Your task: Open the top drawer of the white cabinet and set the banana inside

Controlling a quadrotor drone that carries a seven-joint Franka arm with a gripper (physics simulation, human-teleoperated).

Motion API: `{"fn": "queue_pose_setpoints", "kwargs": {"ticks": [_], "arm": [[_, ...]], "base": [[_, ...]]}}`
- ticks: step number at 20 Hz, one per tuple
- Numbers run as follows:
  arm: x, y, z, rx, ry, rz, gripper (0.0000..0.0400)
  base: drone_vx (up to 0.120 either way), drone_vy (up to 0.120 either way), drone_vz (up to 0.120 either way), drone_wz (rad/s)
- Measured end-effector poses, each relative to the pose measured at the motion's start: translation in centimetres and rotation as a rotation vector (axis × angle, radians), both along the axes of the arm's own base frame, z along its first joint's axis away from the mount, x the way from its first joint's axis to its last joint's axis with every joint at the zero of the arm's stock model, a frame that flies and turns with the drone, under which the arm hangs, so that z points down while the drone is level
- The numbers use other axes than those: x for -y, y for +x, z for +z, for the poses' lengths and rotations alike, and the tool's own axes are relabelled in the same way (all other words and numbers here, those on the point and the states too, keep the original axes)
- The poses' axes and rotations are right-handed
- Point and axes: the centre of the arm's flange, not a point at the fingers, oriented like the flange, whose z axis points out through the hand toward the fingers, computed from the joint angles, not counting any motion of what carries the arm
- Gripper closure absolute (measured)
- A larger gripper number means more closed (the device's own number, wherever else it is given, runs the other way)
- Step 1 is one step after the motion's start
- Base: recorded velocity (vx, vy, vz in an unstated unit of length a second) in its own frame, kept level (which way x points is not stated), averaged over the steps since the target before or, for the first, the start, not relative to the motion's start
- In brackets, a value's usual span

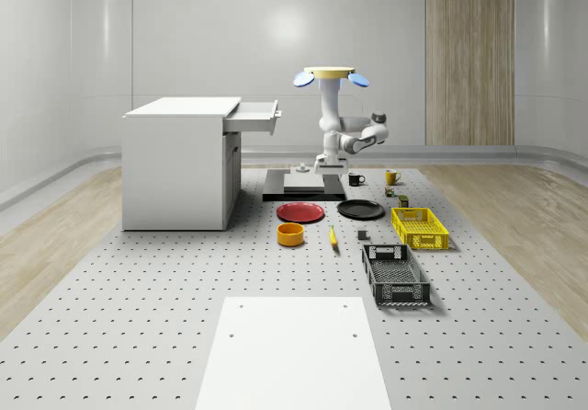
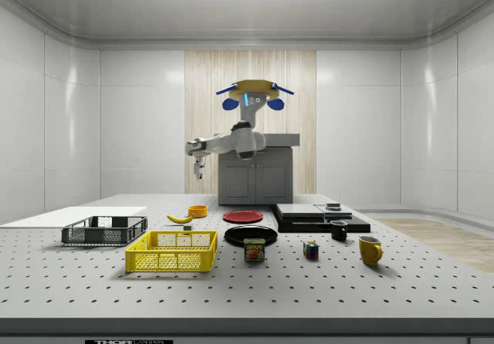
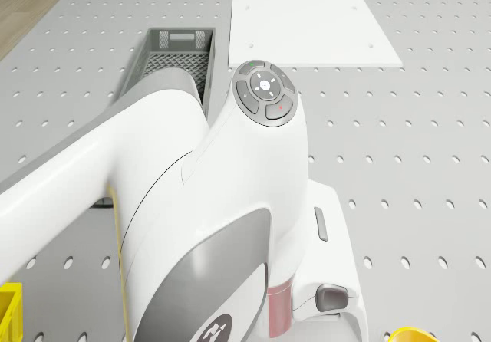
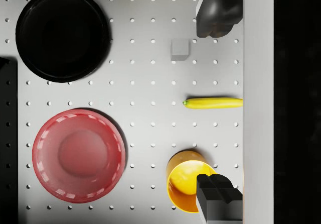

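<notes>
One drawer of the white cabinet already stands open; the drone hovers beside it, jaws apart high above the banana on the worktop, lining up a grasp.

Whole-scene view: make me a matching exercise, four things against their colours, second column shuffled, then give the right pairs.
Things:
1. crate
2. basket
3. plate nearest the cabinet
4. bowl beside the banana

Colours:
A. red
B. orange-yellow
C. dark grey
D. bright yellow

Pairs: 1-C, 2-D, 3-A, 4-B.
</notes>
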Motion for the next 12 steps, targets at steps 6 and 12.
{"fn": "queue_pose_setpoints", "kwargs": {"ticks": [6, 12], "arm": [[0.0, 0.0, 0.0, 0.0, 0.0, 0.0, 0.0], [0.0, 0.0, 0.0, 0.0, 0.0, 0.0, 0.0]], "base": [[0.12, 0.0, -0.12, 0.0], [0.12, 0.0, -0.12, 0.0]]}}
